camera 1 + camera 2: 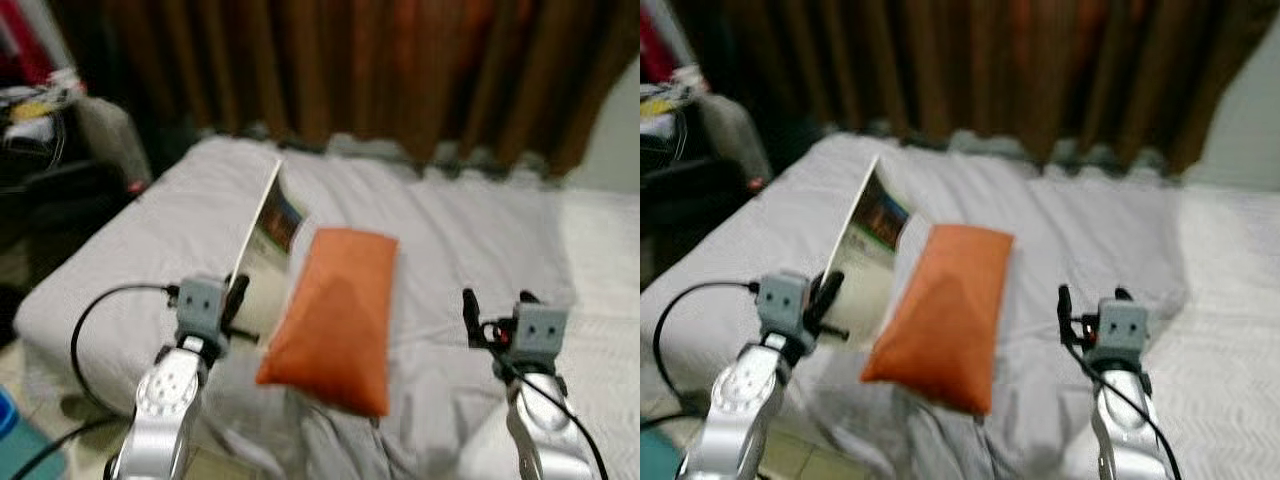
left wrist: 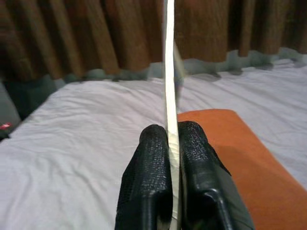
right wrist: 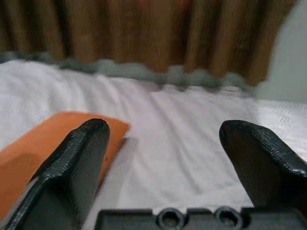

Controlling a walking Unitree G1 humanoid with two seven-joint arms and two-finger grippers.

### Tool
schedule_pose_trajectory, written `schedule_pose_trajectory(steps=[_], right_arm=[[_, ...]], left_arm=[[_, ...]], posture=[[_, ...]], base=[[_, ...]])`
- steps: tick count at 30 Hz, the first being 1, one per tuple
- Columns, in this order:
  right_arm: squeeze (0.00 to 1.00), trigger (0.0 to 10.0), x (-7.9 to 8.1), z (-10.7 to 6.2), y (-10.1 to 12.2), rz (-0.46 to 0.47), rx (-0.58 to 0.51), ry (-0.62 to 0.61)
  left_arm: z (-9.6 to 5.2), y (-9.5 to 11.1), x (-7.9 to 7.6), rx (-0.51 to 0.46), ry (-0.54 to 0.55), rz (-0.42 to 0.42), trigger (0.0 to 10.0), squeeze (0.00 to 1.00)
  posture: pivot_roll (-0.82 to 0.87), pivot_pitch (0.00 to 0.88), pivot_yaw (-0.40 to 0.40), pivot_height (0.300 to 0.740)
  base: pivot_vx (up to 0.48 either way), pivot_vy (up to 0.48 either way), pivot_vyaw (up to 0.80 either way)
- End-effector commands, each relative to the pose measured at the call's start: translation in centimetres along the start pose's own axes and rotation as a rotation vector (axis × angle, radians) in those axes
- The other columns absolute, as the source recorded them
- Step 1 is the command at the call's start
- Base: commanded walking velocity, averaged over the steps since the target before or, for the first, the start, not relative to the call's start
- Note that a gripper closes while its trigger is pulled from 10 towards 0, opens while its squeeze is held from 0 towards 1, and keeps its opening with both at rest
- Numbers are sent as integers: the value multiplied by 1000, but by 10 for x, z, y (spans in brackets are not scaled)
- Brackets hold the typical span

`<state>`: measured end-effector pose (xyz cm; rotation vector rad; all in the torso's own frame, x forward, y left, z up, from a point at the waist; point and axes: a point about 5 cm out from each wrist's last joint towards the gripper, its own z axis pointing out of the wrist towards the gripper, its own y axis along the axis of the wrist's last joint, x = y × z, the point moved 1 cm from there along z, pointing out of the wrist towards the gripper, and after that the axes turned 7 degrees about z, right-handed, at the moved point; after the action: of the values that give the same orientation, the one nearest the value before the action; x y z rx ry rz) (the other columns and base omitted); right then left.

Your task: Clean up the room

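You have one bed [image 1: 470, 230] in front of you, covered by a pale grey sheet and, on the right, a white cover, with a brown curtain [image 1: 380, 70] hanging behind its far edge. One loose thing lies on it: an orange pillow [image 1: 335, 315] near the front edge, lying lengthwise away from you, with one thin flat book or magazine [image 1: 262, 235] held up just to its left.

Your left claw [image 2: 172, 143] is clenched on that magazine. The left wrist view shows it edge-on, a thin white strip squeezed between the two black fingers [image 2: 148, 177], and from the head camera it stands up on its edge, tilted, with a printed picture on the face turned toward the pillow. Its lower edge is well clear of the sheet.

Your right claw [image 3: 165, 153] is released, its two fingers spread well apart, and it hangs above the sheet to the right of the pillow, holding nothing. The pillow's corner shows past one finger in the right wrist view.

Dark clutter [image 1: 40, 130] sits beside the bed on your left; it is too blurred to count or name.
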<state>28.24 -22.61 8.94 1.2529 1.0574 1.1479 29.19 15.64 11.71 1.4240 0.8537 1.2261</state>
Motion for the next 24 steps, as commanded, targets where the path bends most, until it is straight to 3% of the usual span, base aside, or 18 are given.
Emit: schedule_pose_trajectory(steps=[1,2,3,4,9,15,20,24], right_arm=[[0,10000,0,-1,-4,-12,29,11],[0,10000,1,-2,-11,-31,72,25],[0,10000,2,-3,-17,-48,109,30],[0,10000,2,-5,-20,-58,127,23],[0,10000,-1,-9,-25,-118,153,4],[0,10000,-8,-3,-19,-164,127,3],[0,10000,-2,-3,-20,-148,125,32],[0,10000,5,-3,-21,-120,123,73]], left_arm=[[8,2,-8,-23,-26,7,0,0],[8,-3,-13,-16,-39,5,0,0],[9,-7,-16,-3,-47,0,2863,0],[11,-12,-19,18,-56,8,10000,0],[15,-16,-19,44,-51,28,10000,0],[19,-26,-20,68,-45,51,10000,0],[18,-27,-22,66,-39,38,10000,0],[14,-28,-26,73,-12,12,10000,0]], posture=[[24,0,13,740],[19,0,12,740],[19,0,12,740],[11,0,10,740],[-9,0,16,740],[-40,0,24,740],[-41,0,25,740],[-39,0,24,740]], base=[[0,0,0],[0,0,0],[0,0,0],[0,0,0],[0,0,0],[291,-378,-133],[302,-369,-800],[301,-370,0]])
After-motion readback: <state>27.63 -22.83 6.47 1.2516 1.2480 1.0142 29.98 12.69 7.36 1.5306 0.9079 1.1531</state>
